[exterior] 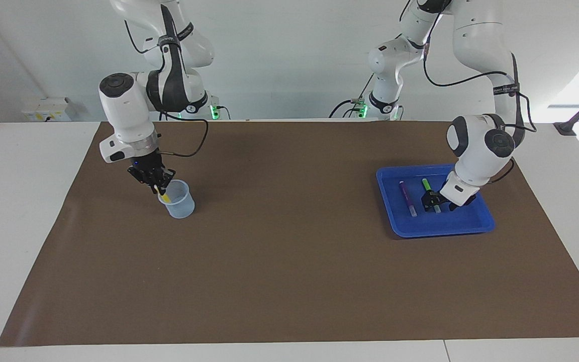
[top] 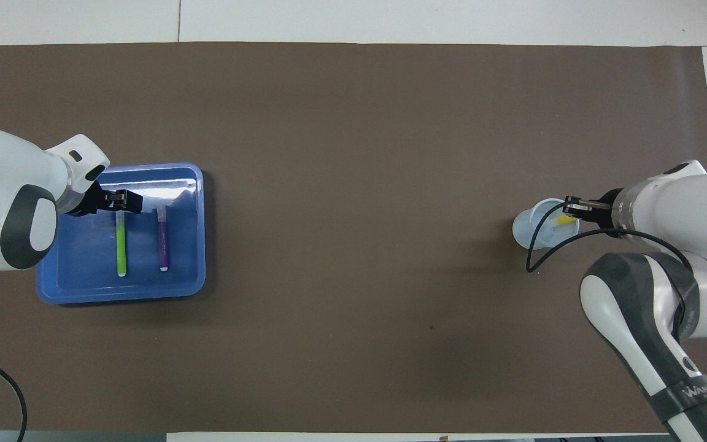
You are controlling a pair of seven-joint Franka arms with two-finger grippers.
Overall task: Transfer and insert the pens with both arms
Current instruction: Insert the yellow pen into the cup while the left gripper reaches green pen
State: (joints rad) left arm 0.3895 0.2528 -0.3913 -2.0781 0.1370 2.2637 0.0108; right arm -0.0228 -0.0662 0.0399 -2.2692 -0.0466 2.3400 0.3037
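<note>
Brown matting (exterior: 289,281) covers the white bench (exterior: 18,226), both arms entering from the top of the facing view. The blue tray (exterior: 475,221) sits right of centre in that view, and the pale translucent cup (exterior: 183,207) sits left of centre.

Right end effector (exterior: 156,184): closed on the yellow pen (exterior: 166,195), which hangs tilted with its lower end already inside the cup's mouth; judged step, release into the cup.

Left end effector (exterior: 433,201): low in the tray, directly over the green pen (exterior: 426,184); whether it is open or already closed on the pen cannot be told.

Green pen: flat on the tray floor; long axis running top to bottom of the overhead frame, so it points away from the robots. The left end effector meets it at the end lying uppermost in that frame, not at mid-length; a lift from there would probably let the free end droop.

Purple pen (exterior: 407,198): parallel and just beside the green, toward the frame's centre, apart from the end effector; the left arm is the nearer to both.
</note>
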